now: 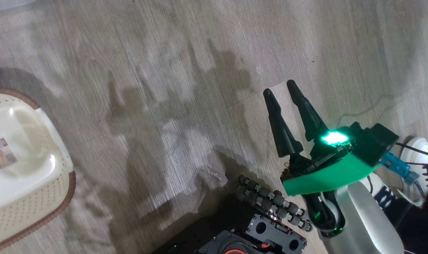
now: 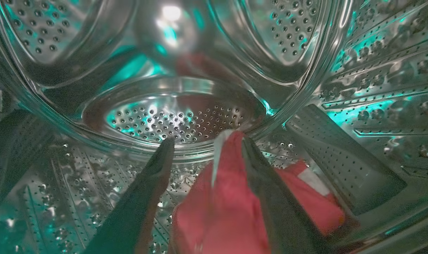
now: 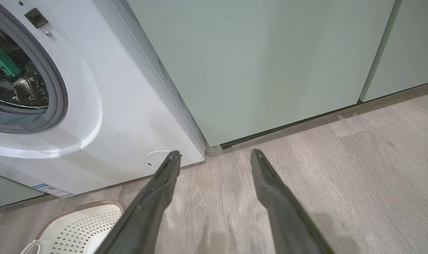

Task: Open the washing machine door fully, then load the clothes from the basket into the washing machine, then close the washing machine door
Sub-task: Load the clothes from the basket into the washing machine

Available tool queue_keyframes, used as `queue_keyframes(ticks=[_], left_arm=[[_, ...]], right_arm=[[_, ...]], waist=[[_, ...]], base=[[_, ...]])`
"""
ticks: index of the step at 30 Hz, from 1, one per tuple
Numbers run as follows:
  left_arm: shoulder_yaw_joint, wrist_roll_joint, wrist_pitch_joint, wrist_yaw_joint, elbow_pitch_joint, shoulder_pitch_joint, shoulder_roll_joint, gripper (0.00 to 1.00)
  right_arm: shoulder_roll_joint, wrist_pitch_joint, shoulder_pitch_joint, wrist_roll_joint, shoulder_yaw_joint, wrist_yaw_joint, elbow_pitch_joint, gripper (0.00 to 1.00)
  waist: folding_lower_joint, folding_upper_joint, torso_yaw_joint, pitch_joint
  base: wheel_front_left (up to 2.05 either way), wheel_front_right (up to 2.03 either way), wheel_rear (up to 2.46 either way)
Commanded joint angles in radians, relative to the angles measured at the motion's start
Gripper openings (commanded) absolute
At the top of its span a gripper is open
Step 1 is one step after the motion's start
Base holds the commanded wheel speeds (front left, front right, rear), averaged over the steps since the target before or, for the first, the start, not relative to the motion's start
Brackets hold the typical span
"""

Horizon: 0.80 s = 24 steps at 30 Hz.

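Observation:
In the left wrist view my left gripper (image 2: 207,141) is deep inside the washing machine's perforated steel drum (image 2: 178,116). Its fingers stand open. The red clothes (image 2: 217,211) lie on the drum floor between them, resting against the right finger, with a white label (image 2: 314,181) showing. The basket (image 1: 67,190) sits on the floor at the left of the head view, with just a sticker on its floor. My right gripper (image 1: 280,88) hangs open over bare floor. The right wrist view shows the washing machine (image 3: 129,116), the basket (image 3: 83,225) and the right gripper (image 3: 214,154). The washing machine door is out of view.
Pale green cabinets (image 3: 270,63) stand right of the washer. My dark wheeled base (image 1: 256,233) is at the bottom of the head view. Cables and a white object (image 1: 416,151) lie at the far right. Wood floor (image 1: 185,88) stretches between basket and gripper.

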Motion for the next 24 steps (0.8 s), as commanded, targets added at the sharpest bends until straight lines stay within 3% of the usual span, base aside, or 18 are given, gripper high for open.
queue_keyframes(ticks=[1,16,24], left_arm=[[-0.009,-0.009,-0.01,0.004,-0.023,-0.01,0.021,1.0],[0.006,-0.108,-0.016,-0.009,-0.064,0.24,-0.088,1.0],[0.037,-0.165,-0.016,0.002,-0.214,0.49,-0.193,1.0]], right_arm=[[-0.01,-0.009,0.006,0.005,0.014,0.0,-0.019,1.0],[-0.01,-0.009,0.006,-0.07,-0.102,0.0,0.011,1.0],[-0.01,-0.009,0.038,-0.142,-0.176,0.0,0.039,1.0]], waist=[[0.0,0.0,0.002,-0.011],[0.0,0.0,0.123,-0.185],[0.0,0.0,0.235,-0.335]], base=[[0.0,0.0,0.0],[0.0,0.0,0.0],[0.0,0.0,0.0]])
